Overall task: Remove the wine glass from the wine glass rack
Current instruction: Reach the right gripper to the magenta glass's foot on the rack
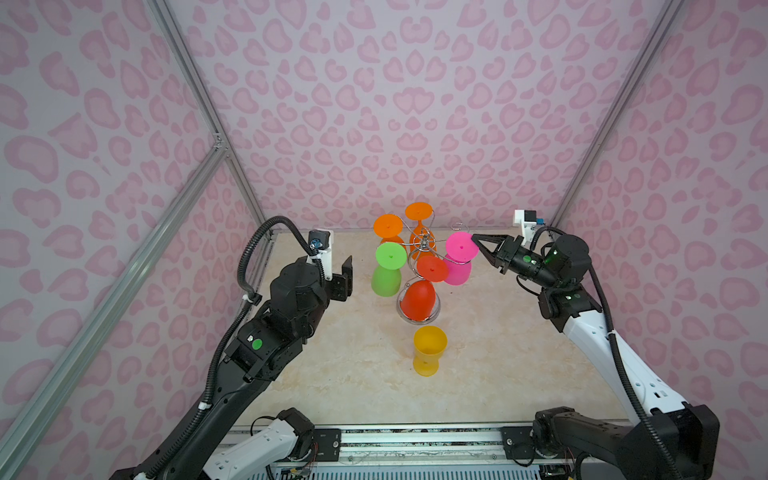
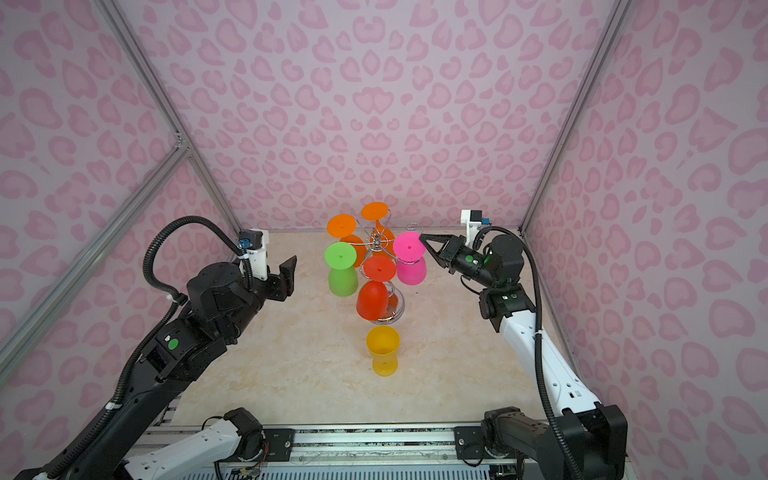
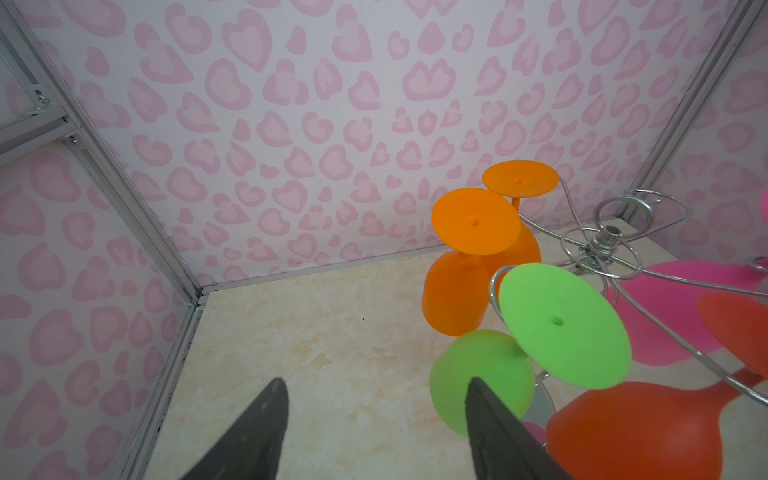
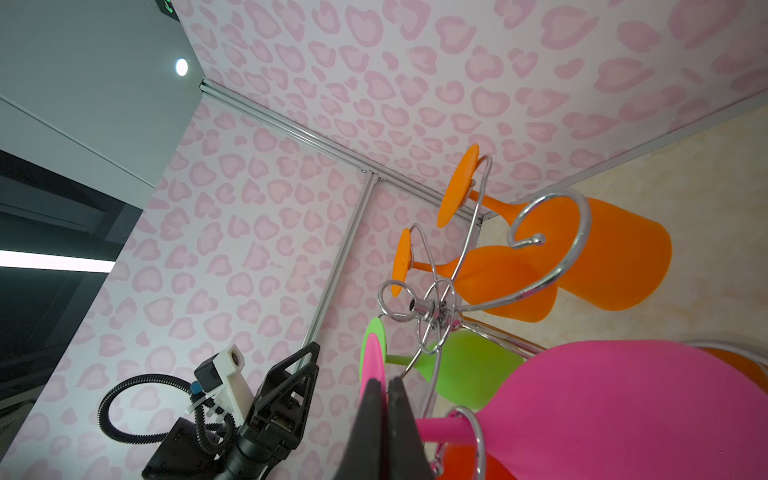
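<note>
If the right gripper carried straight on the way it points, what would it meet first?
Likely the round foot of the pink wine glass: the shut right gripper points at its rim, seemingly almost touching.

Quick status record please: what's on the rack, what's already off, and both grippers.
rack: wine glass rack upright on the table
hanging upside down: two orange glasses, green glass, red glass, pink glass
off rack: yellow glass standing on its foot in front of the rack
left gripper: open, beside green glass, apart from it
right gripper: shut, tips at the rim of pink glass's foot; grip unclear
</note>
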`<move>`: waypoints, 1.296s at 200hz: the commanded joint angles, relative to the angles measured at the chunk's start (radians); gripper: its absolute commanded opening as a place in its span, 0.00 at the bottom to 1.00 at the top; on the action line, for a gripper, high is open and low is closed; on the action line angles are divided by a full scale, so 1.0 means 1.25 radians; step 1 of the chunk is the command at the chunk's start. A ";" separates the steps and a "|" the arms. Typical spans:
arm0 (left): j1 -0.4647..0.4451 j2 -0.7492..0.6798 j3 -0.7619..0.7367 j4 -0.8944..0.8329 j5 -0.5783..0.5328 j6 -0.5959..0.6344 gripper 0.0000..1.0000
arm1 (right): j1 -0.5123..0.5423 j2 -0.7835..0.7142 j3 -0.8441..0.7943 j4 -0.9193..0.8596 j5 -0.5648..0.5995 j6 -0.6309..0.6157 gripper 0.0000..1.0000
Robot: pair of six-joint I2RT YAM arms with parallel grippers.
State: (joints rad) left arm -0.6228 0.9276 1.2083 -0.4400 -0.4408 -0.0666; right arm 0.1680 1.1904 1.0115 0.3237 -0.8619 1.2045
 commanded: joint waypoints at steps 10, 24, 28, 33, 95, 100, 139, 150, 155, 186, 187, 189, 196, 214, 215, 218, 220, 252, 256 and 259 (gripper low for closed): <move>0.001 -0.001 -0.003 0.019 0.005 0.002 0.70 | -0.006 -0.015 -0.005 0.028 -0.015 0.004 0.00; 0.002 -0.002 -0.005 0.019 0.005 0.001 0.70 | -0.006 -0.021 -0.008 0.022 -0.016 0.002 0.00; 0.002 -0.002 -0.005 0.020 0.006 0.001 0.70 | -0.006 -0.022 -0.009 0.021 -0.016 0.002 0.00; 0.002 -0.002 -0.005 0.019 0.007 0.001 0.70 | -0.006 -0.024 -0.011 0.019 -0.018 0.002 0.00; 0.005 0.001 -0.011 0.021 0.013 -0.001 0.69 | -0.006 -0.051 -0.014 -0.048 -0.022 -0.034 0.00; 0.005 0.000 -0.012 0.021 0.014 -0.001 0.69 | -0.006 -0.054 -0.013 -0.055 -0.020 -0.038 0.00; 0.007 0.002 -0.015 0.022 0.016 -0.001 0.69 | -0.006 -0.066 -0.012 -0.073 -0.019 -0.048 0.00; 0.007 0.002 -0.015 0.022 0.018 -0.001 0.69 | -0.006 -0.068 -0.012 -0.077 -0.020 -0.051 0.00; 0.007 0.002 -0.017 0.022 0.018 -0.001 0.69 | -0.006 -0.069 -0.013 -0.078 -0.020 -0.051 0.00; 0.010 0.005 -0.019 0.024 0.023 -0.001 0.69 | -0.005 -0.072 -0.014 -0.077 -0.020 -0.048 0.00; 0.010 0.005 -0.019 0.024 0.023 -0.001 0.69 | -0.005 -0.071 -0.014 -0.076 -0.020 -0.048 0.00; 0.010 0.005 -0.019 0.024 0.023 -0.001 0.69 | -0.004 -0.071 -0.014 -0.076 -0.020 -0.047 0.00; 0.010 0.007 -0.020 0.024 0.023 -0.001 0.69 | -0.003 -0.071 -0.015 -0.075 -0.021 -0.047 0.00; 0.011 0.010 -0.021 0.024 0.026 -0.002 0.69 | 0.000 -0.073 -0.013 -0.071 -0.020 -0.043 0.00; 0.011 0.009 -0.021 0.024 0.027 -0.003 0.69 | 0.000 -0.073 -0.013 -0.071 -0.020 -0.043 0.00; 0.011 0.009 -0.022 0.024 0.027 -0.003 0.69 | 0.001 -0.074 -0.013 -0.072 -0.019 -0.043 0.00; 0.011 0.009 -0.022 0.024 0.028 -0.003 0.69 | 0.003 -0.074 -0.013 -0.071 -0.020 -0.043 0.00; 0.012 0.009 -0.022 0.025 0.032 -0.007 0.69 | 0.019 -0.066 -0.009 -0.060 -0.014 -0.038 0.00; 0.012 0.009 -0.022 0.024 0.035 -0.007 0.69 | 0.022 -0.063 -0.009 -0.058 -0.014 -0.038 0.00; 0.012 0.008 -0.023 0.024 0.036 -0.007 0.69 | 0.024 -0.062 -0.008 -0.057 -0.012 -0.038 0.00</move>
State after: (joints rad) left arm -0.6086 0.9382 1.1843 -0.4400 -0.4103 -0.0673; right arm 0.1818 1.1038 0.9985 0.2138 -0.8795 1.1580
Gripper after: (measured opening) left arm 0.688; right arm 0.049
